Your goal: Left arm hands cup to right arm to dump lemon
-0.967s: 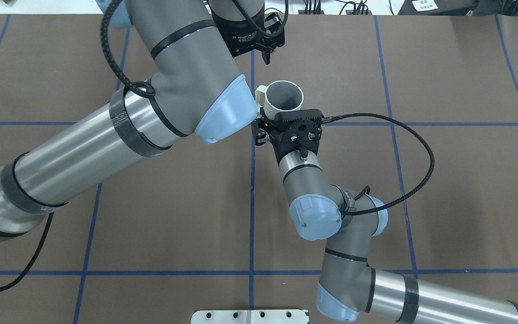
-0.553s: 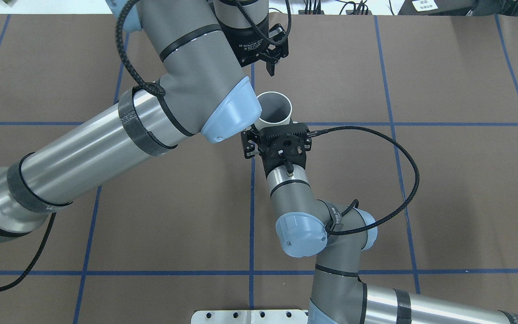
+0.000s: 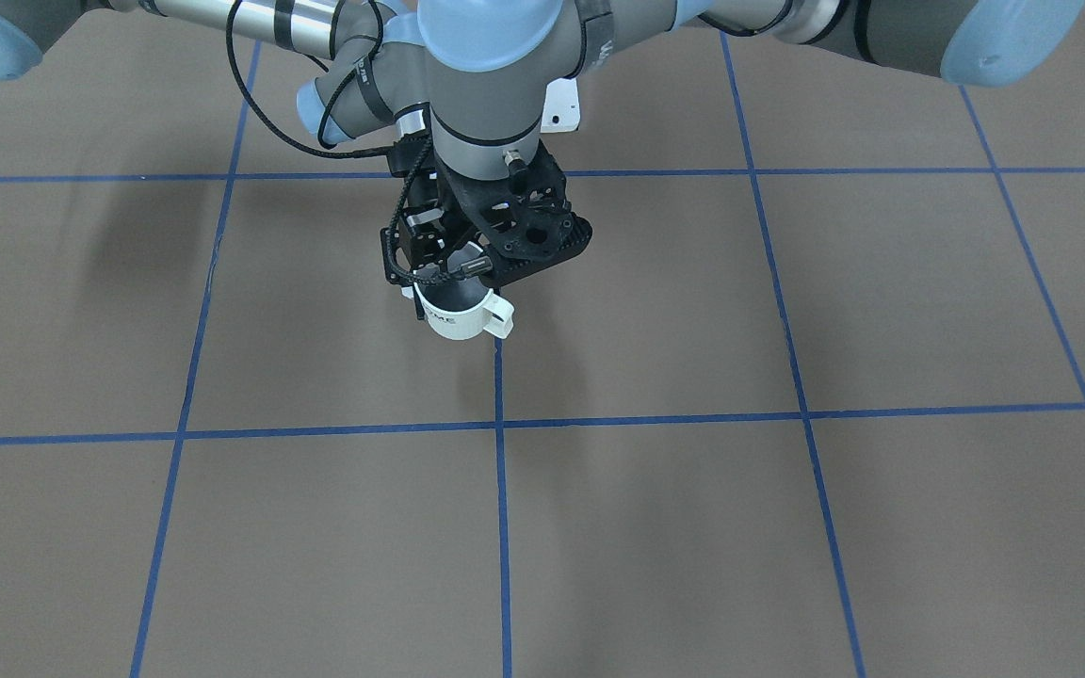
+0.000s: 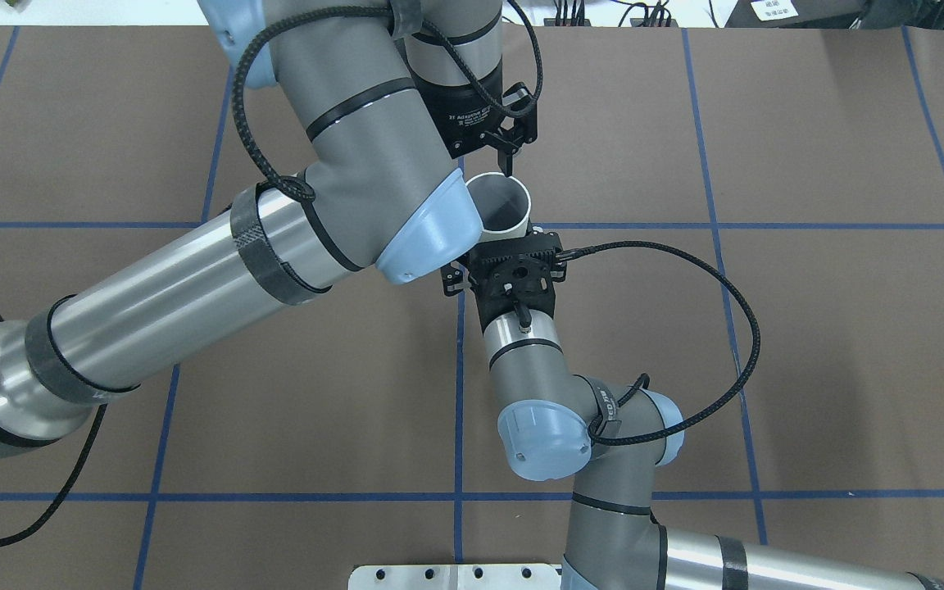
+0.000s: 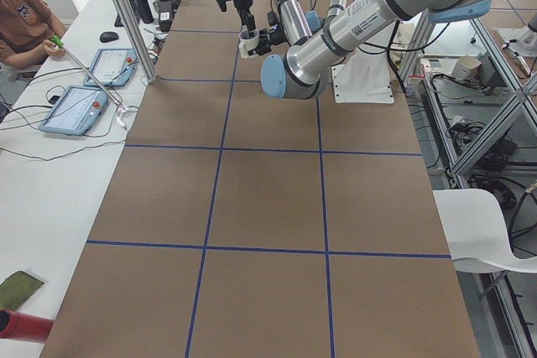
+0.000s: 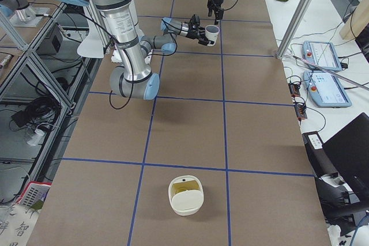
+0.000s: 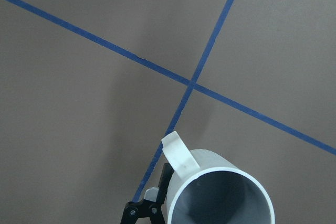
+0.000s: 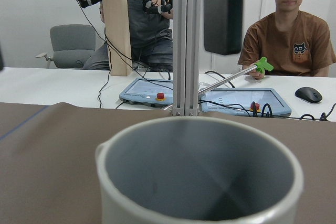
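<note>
Cream cup (image 4: 505, 205) w/ grey inside — upright, pinched by right claw (image 3: 422, 287); left claw (image 4: 509, 160) (spread? can't tell) above.

A brown worktop (image 4: 849, 369) carries a grid of blue tape lines (image 4: 458, 410). Near its end on the robot's right stands a white handled container (image 6: 185, 195). Beyond the far long edge, a white side table (image 5: 50, 199) holds one tablet (image 5: 74, 110) beside another (image 5: 110, 67) and a mouse (image 8: 308, 94). A person in a brown shirt (image 8: 287, 40) sits there with a green-tipped stick (image 8: 264, 65).

left arm (image 4: 193, 287): reaches forward, wrist vertical | left pincer (image 4: 507, 164): points down, gap unclear | right arm (image 4: 521, 360): elbow bent, wrist level | right pincer (image 3: 422, 273): clamped on cup (image 4: 501, 205)
</note>
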